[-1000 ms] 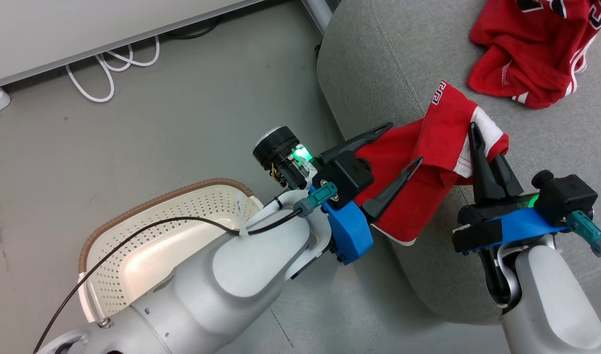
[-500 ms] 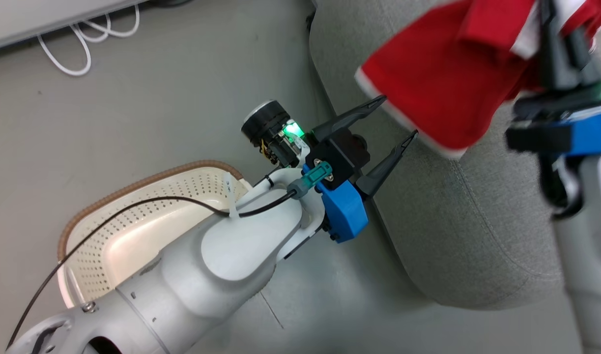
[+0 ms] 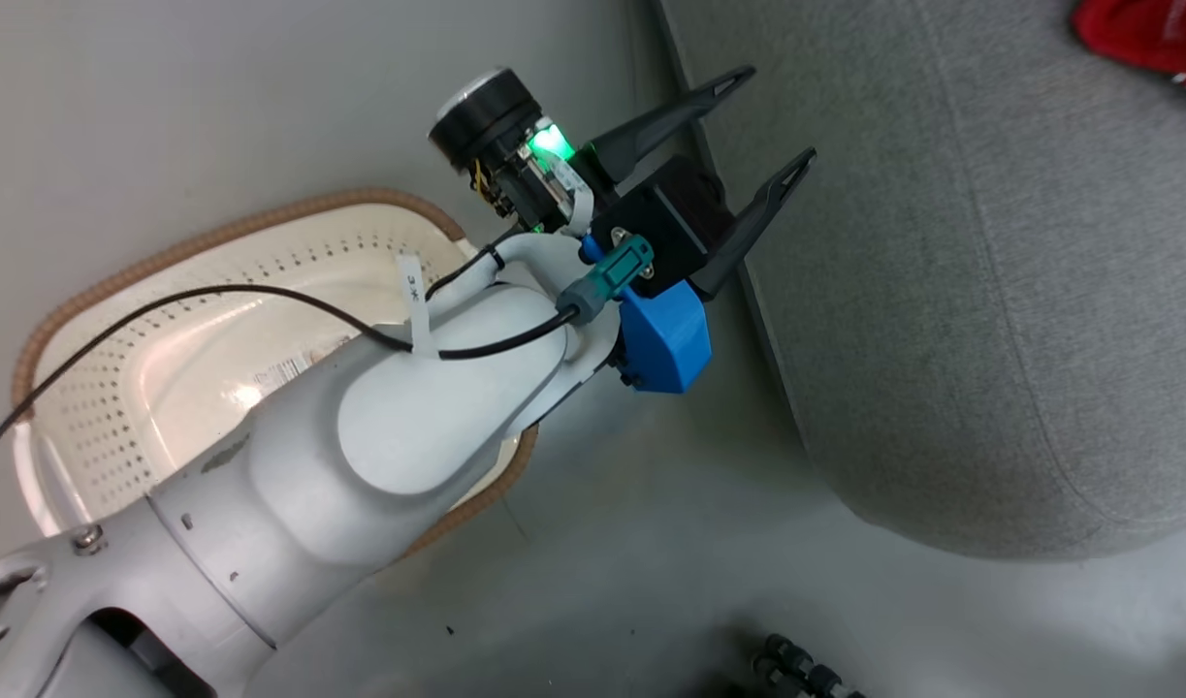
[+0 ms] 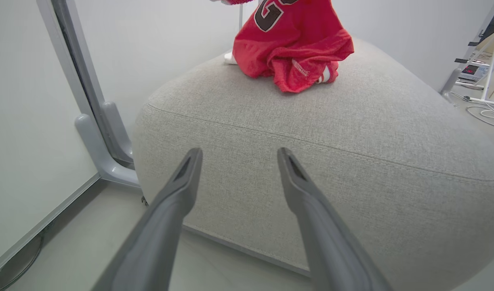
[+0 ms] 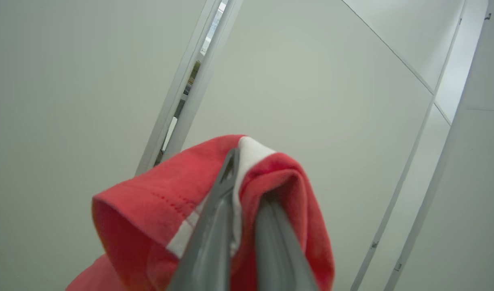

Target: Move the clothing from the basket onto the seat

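Red garment (image 5: 150, 210) in right end effector (image 5: 249, 178), wrist view; jersey (image 4: 291, 44) on seat (image 4: 311, 161).

Jersey (image 4: 291, 48) crumpled on grey seat (image 4: 331, 133); striped garment (image 5: 150, 202) pinched aloft; basket (image 3: 88, 427) nearby.

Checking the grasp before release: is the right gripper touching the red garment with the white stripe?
Touching. The right wrist view shows the right gripper shut on the striped garment, with fabric pinched between its fingers and draped over their tips.

Head camera steeply down onto seat (image 3: 990, 291), left wrist camera low beside that same seat, right wrist camera upward
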### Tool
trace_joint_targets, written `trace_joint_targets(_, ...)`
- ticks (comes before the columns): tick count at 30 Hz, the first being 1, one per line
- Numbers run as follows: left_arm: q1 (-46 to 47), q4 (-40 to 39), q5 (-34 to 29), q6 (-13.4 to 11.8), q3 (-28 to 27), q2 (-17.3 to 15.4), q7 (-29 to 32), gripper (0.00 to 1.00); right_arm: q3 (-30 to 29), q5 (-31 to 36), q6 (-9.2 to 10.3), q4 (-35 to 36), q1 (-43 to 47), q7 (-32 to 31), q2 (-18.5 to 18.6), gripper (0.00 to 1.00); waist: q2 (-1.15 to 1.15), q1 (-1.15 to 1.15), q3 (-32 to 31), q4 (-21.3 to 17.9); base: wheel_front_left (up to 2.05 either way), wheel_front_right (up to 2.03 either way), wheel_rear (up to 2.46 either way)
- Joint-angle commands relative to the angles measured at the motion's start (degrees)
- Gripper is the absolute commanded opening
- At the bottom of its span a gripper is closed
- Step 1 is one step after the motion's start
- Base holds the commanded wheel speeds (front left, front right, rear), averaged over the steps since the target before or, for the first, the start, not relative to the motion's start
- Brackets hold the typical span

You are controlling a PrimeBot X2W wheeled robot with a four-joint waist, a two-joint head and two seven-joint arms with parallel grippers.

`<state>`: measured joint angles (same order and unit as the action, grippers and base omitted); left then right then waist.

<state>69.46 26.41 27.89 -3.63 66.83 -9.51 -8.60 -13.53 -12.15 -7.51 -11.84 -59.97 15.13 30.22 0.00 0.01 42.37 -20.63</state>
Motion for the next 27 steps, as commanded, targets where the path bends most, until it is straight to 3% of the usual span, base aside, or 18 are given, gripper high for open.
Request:
trace_joint_targets(1,0.99,-0.53,-0.47,-0.3,0.04,-0.67,0.21,1.0,-1.33,-0.21,0.04,-0.82,-0.96,0.0,1.04,0.0,0.0,-0.01,3.46,-0.51,0.0,0.0,0.0)
trace_joint_targets(8,2.83,-3.72,-1.55,-0.84,0.54,-1.87,1.56,1.0,-10.18,-0.73,0.04,-8.3,0.26,0.0,4.97,0.0,0.0,-0.01,7.65,0.18,0.0,0.0,0.0)
trace_joint_targets(13,3.69,-5.08,-1.75,-1.34,0.66,-1.94,1.75,1.0,-11.62,1.24,0.03,-14.34,2.48,0.0,6.07,0.0,0.0,-0.01,9.46,1.54,0.0,0.0,0.0)
trace_joint_targets(22,4.15,-6.02,-1.85,-1.95,0.82,-2.45,1.92,1.0,-11.96,3.75,0.03,-23.11,4.39,0.0,1.92,0.0,0.0,-0.01,11.44,2.82,0.0,0.0,0.0)
trace_joint_targets(27,4.45,-6.32,-1.74,-2.4,0.8,-2.87,2.08,1.0,-13.28,5.72,0.03,-23.62,5.58,0.0,-0.8,0.0,0.0,-0.01,11.79,3.07,0.0,0.0,0.0)
